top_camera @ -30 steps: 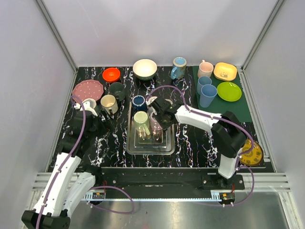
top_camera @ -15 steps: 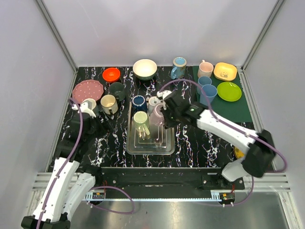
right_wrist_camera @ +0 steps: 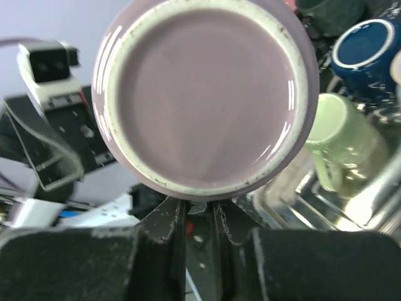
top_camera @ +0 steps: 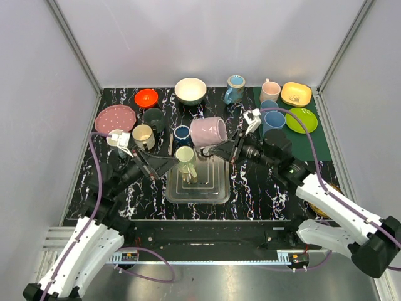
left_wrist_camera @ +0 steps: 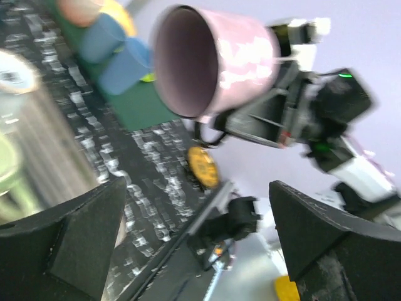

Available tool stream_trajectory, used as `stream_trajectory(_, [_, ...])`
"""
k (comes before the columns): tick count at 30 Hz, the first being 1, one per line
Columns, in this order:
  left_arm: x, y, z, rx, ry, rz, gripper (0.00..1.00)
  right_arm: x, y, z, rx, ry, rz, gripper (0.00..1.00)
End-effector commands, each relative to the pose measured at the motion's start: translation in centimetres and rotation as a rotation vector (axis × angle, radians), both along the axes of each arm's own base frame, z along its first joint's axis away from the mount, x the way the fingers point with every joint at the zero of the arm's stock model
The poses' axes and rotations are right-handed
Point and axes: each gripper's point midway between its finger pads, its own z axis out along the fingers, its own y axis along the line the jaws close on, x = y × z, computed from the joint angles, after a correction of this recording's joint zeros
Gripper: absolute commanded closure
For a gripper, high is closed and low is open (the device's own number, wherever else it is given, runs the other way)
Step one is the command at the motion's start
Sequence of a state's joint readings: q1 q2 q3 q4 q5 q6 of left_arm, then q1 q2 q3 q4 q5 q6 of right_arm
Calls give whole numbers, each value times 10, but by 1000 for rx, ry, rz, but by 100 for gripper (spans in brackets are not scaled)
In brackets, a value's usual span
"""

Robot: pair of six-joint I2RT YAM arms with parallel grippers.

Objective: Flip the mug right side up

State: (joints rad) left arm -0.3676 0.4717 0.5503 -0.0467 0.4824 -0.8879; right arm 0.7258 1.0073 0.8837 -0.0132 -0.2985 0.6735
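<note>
Black marbled table (top_camera: 250, 194), crowded with crockery along the far side, green mat (top_camera: 301, 147) at far right. Metal tray (top_camera: 197, 199) sits at the centre, near the arm bases.

The pink mug (top_camera: 208, 132) is in the air above the far end of the tray, touching nothing on the table. It lies on its side: mouth to the left, base to the right, facing the right wrist camera. The right gripper (top_camera: 220, 150) holds it from the near side. Its fingers (right_wrist_camera: 172, 219) are drawn close together, clamped on the mug's near side. They grip the handle.

The left gripper (top_camera: 164, 165) is at the tray's left edge and points right, toward the mug's mouth. Its fingers (left_wrist_camera: 81, 244) are wide apart and hold nothing.

A green mug (top_camera: 185, 157) stands in the tray below the pink one, and a navy mug (top_camera: 182, 133) is just inside the tray's far left corner.

Progress, judged: about half done. The mug is off the surface and tipped to horizontal. Left to do: rotate it on until the mouth faces up, set it down on its base, let go. Watch clearance over the green mug on the way down.
</note>
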Motion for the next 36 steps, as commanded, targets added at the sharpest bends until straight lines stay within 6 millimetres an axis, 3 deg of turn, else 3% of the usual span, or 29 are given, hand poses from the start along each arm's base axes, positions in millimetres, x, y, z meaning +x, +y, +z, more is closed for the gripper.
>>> stream_trajectory(1, [-39,-21,69,-269,-212,-234,1,-19,2,109,442,-133,159,100])
stream_trajectory(6, [-39,-49,78,-276,-195,-356,12,-22,9,115,502,-117,222,100])
stream_trajectory(10, [-26,-67,75,-243,-172,-365,18,-25,11,116,513,-115,256,100])
stream_trajectory(21, [-8,-78,115,-353,-225,-374,34,-33,12,103,466,-106,287,100])
stream_trajectory(32, [-3,-90,126,-371,-227,-417,81,-30,16,81,382,-92,290,100])
stream_trajectory(33, [-4,-90,126,-372,-228,-419,97,-29,17,77,368,-90,288,100])
stream_trajectory(36, [-2,-89,126,-376,-225,-402,100,-27,18,65,317,-73,282,100])
